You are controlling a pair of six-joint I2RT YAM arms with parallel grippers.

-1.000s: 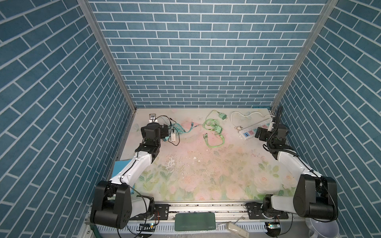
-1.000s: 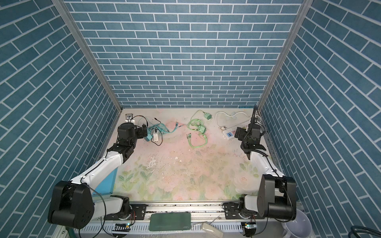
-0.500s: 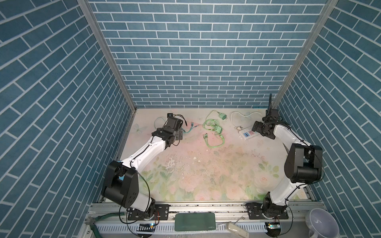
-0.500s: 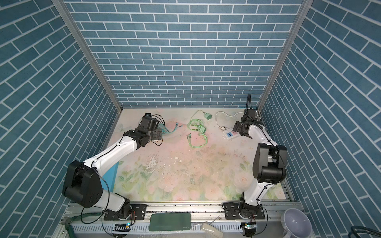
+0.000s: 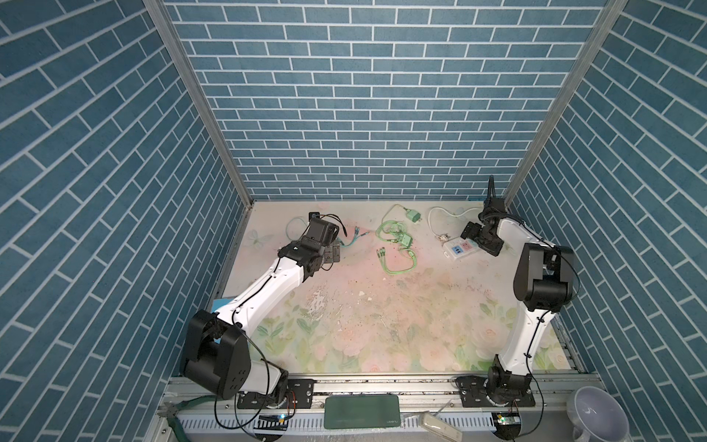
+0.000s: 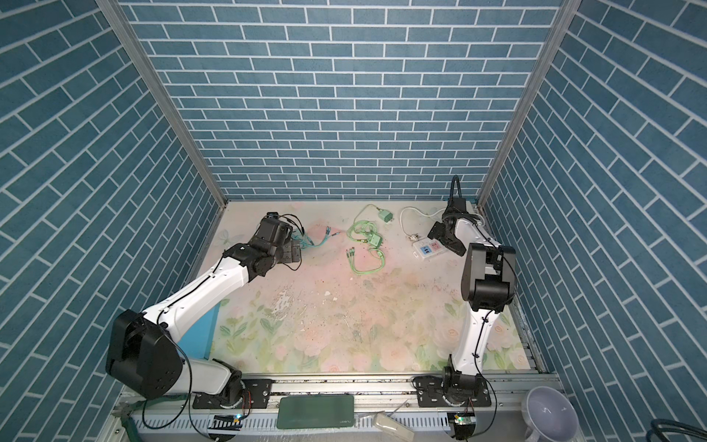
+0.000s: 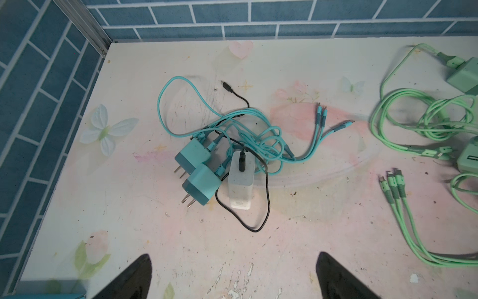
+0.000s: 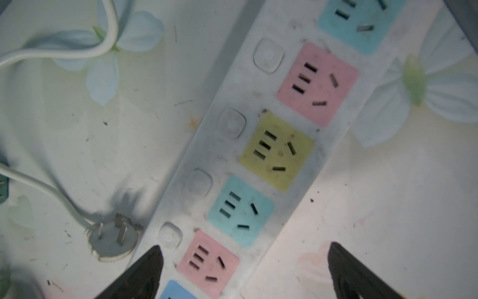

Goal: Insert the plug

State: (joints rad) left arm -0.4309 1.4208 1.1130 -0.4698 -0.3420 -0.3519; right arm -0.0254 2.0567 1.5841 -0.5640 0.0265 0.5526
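Note:
Two teal plugs (image 7: pixel 192 158) (image 7: pixel 203 187) and a white charger (image 7: pixel 240 185) lie tangled in teal and black cables. My left gripper (image 7: pixel 234 261) hangs open just short of them, with nothing between its fingers. In both top views the left gripper (image 5: pixel 331 252) (image 6: pixel 290 254) covers that pile. The white power strip (image 8: pixel 258 165) (image 5: pixel 461 248) (image 6: pixel 428 250) has pink, yellow and blue sockets, all unoccupied. My right gripper (image 8: pixel 245 248) (image 5: pixel 480 241) stands open over its pink socket (image 8: pixel 208 264), one fingertip on each side of the strip.
The strip's own round plug (image 8: pixel 113 239) lies beside it on a white cord. Green chargers (image 5: pixel 413 217) (image 5: pixel 405 240) and green cables (image 7: pixel 413 124) sit mid-back. Brick walls close three sides. A grey bowl (image 5: pixel 597 415) stands off the front right.
Both arms have reached out toward the back of the table. The left one is now over the teal cable pile and the right one over the power strip. Both grippers stay open.

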